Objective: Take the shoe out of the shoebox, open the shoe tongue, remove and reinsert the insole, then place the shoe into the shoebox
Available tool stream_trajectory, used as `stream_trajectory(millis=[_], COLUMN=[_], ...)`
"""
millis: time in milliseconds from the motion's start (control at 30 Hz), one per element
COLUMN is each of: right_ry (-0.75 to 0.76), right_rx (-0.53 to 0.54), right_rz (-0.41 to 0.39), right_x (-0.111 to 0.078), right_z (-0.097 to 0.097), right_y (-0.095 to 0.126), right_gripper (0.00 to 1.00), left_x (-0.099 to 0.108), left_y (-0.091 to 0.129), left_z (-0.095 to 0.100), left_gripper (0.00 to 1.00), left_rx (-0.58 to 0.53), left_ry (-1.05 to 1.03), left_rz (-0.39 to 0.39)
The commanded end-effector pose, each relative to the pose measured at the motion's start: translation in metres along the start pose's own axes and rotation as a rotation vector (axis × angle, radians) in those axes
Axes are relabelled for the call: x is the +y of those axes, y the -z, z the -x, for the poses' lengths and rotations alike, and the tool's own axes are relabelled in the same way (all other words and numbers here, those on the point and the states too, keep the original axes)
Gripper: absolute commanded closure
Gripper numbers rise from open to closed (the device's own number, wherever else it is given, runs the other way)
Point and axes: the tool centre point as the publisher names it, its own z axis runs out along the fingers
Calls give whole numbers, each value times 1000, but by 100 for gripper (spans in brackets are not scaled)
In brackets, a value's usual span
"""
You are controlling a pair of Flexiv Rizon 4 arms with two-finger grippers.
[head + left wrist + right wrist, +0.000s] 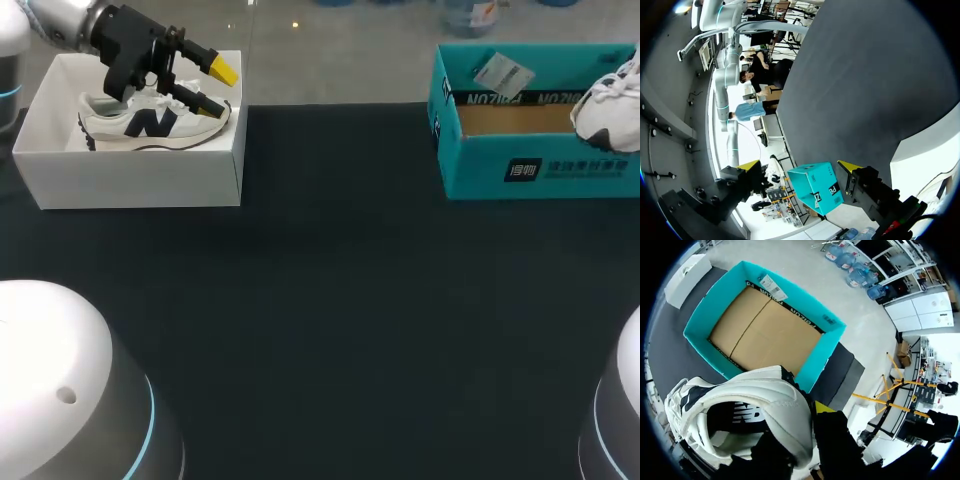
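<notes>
The black table (330, 300) holds a teal shoebox (530, 170) upper right and a white box (140, 180) upper left. A white shoe (755, 405) hangs over the teal shoebox, pinched by the right gripper (807, 412). A second shoe (150, 122) lies in the white box, under the left gripper (220, 88), whose fingers are spread.

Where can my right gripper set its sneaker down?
The dark table mat is bare between the white cardboard shoebox and the teal cardboard shoebox, and in front of both. The teal one's floor is empty too. The white one is crowded: white sneaker inside, left gripper above.
</notes>
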Motion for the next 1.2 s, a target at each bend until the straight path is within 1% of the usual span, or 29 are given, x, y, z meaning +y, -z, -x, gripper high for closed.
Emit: stream_trajectory(millis=[33,600,633,667,700,733,767,833,967,1200], right_ry=[-629,-629,-656,-704,-738,-737,-769,-755,-785,-883], right_rx=[45,45,41,30,8,5,6,-10,-43,-45], right_rz=[-156,-156,-144,-158,-146,-135,-124,-117,-101,-70], right_x=[5,5,7,10,11,13,15,16,14,6], right_z=[1,1,1,1,2,0,0,-2,-4,-5], right_y=[6,6,5,4,3,3,3,2,1,-11], right_gripper=[100,100,100,100,100,100,100,100,100,100], left_x=[0,0,0,0,0,0,0,0,0,0], left_y=[0,0,0,0,0,0,0,0,0,0], left_z=[0,0,0,0,0,0,0,0,0,0], left_gripper=[0,0,0,0,0,0,0,0,0,0], left_rx=[2,2,2,2,2,2,2,2,2,2], left_ry=[-1,-1,-1,-1,-1,-1,-1,-1,-1,-1], left_rz=[-1,-1,-1,-1,-1,-1,-1,-1,-1,-1])
